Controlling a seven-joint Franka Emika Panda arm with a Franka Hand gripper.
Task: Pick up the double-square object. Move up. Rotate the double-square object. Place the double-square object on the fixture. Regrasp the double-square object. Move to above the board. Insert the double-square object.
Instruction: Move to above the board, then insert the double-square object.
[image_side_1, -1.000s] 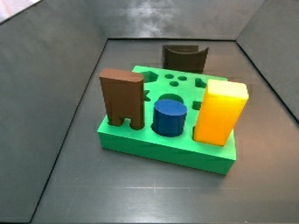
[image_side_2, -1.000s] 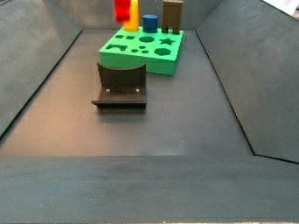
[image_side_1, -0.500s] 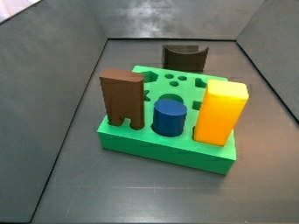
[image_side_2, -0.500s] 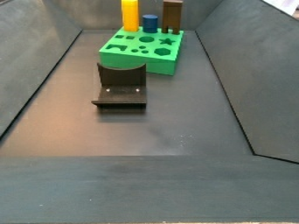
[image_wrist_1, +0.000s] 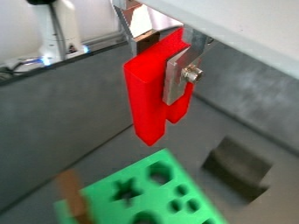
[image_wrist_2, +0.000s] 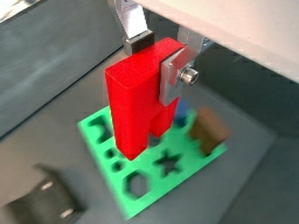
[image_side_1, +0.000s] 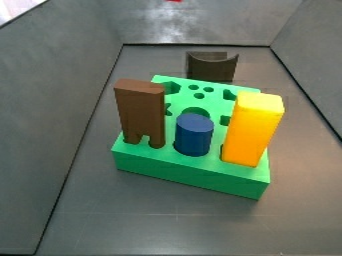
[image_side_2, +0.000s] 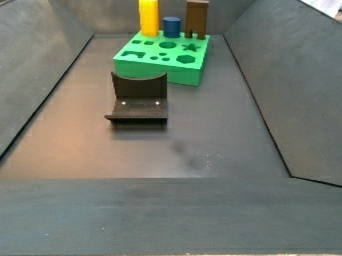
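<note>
My gripper (image_wrist_1: 159, 63) is shut on the double-square object (image_wrist_1: 146, 105), a bright red stepped block that hangs upright between the silver fingers (image_wrist_1: 181, 77) in both wrist views. It is high above the green board (image_wrist_2: 176, 171), over the side with the shaped holes. The block (image_wrist_2: 135, 114) hides part of the board beneath it. In a side view only a red sliver (image_side_1: 171, 2) shows at the top edge, above the board (image_side_1: 187, 165). The fixture (image_side_2: 138, 95), dark brown with a scooped top, stands on the floor beside the board (image_side_2: 167, 55). It also shows in other views as the fixture (image_side_1: 211, 66) (image_wrist_1: 239, 164).
Three pieces stand in the board: a tall brown block with notched legs (image_side_1: 139, 112), a blue cylinder (image_side_1: 194, 134) and a yellow-orange block (image_side_1: 253, 128). Dark sloping walls (image_side_2: 47, 100) enclose the floor on all sides.
Earlier the red block showed beside the yellow block at the top of a side view. It has since left that view, and a red sliver now shows at the other side view's top edge.
</note>
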